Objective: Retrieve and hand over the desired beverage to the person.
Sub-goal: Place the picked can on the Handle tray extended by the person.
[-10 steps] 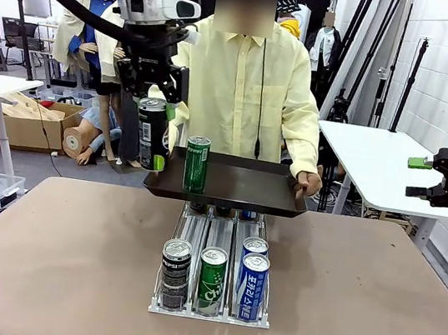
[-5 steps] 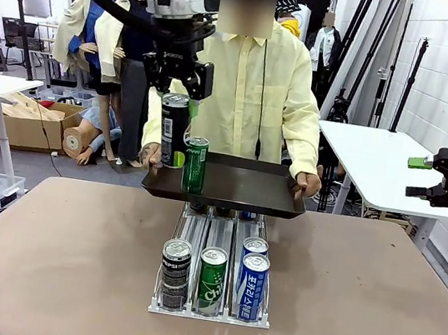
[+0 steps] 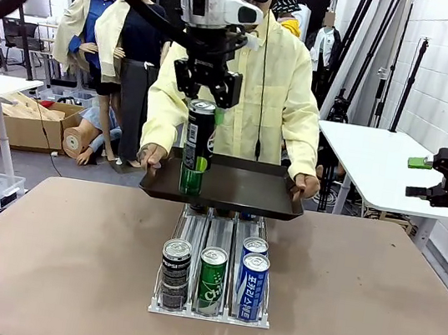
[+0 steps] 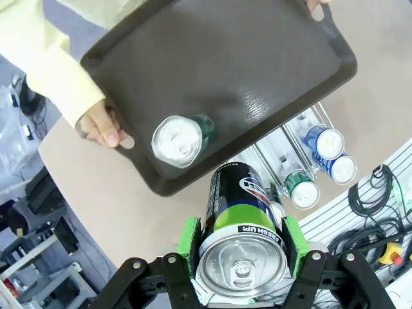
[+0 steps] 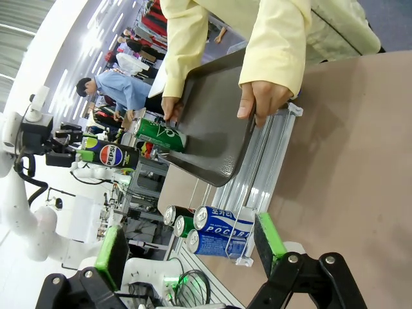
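Note:
My left gripper (image 3: 206, 89) is shut on a black Pepsi can (image 3: 199, 134), held upright by its top just above the left part of a dark tray (image 3: 246, 189). The person (image 3: 246, 78), in a pale-yellow shirt, holds the tray in both hands at the table's far edge. In the left wrist view the green pads (image 4: 189, 241) clamp the Pepsi can (image 4: 239, 212) over the tray's (image 4: 257, 71) near rim, beside a green can (image 4: 182, 138) standing on it. My right gripper (image 5: 190, 248) is open and empty, far off to the right (image 3: 437, 178).
A clear can rack (image 3: 211, 309) stands mid-table below the tray, with a black can (image 3: 175, 271), a green can (image 3: 210, 279) and two blue cans (image 3: 251, 283) at its front. A white side table (image 3: 376, 165) is at the right. The brown tabletop (image 3: 42, 258) lies bare on both sides.
My left gripper has carried the Pepsi can rightward and a little up, from left of the tray to over it, now in front of the green can. The right arm has stayed still.

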Controlling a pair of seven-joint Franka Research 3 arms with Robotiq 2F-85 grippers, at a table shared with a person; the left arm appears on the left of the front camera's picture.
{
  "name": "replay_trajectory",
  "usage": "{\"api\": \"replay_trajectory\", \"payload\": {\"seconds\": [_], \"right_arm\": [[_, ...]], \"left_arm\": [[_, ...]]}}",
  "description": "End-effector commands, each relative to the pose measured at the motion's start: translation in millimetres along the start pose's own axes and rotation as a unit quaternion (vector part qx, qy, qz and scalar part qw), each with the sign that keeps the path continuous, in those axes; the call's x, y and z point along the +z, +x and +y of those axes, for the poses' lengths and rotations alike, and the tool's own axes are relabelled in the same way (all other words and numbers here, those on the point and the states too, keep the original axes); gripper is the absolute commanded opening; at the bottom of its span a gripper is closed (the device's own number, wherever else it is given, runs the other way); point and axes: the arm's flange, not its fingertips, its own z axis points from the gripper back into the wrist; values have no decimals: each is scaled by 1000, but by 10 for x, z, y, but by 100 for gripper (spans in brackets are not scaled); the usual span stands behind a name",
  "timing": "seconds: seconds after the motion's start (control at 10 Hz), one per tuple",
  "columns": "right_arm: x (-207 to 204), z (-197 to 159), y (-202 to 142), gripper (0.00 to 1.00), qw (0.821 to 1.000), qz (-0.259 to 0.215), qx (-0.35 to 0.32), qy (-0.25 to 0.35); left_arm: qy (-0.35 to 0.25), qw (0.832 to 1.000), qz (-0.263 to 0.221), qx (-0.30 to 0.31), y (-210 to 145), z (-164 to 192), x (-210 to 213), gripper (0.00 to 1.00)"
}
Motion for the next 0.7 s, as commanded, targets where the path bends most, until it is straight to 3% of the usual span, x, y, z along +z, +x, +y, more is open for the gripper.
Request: {"api": "replay_trajectory", "payload": {"seconds": [0.0, 0.6], "right_arm": [[4, 11, 12, 100, 1000, 0, -1, 5], [4, 11, 12, 100, 1000, 0, -1, 5]], "left_arm": [[7, 1000, -2, -9, 214, -101, 128, 0], [-10, 1000, -9, -28, 535, -355, -33, 0]]}}
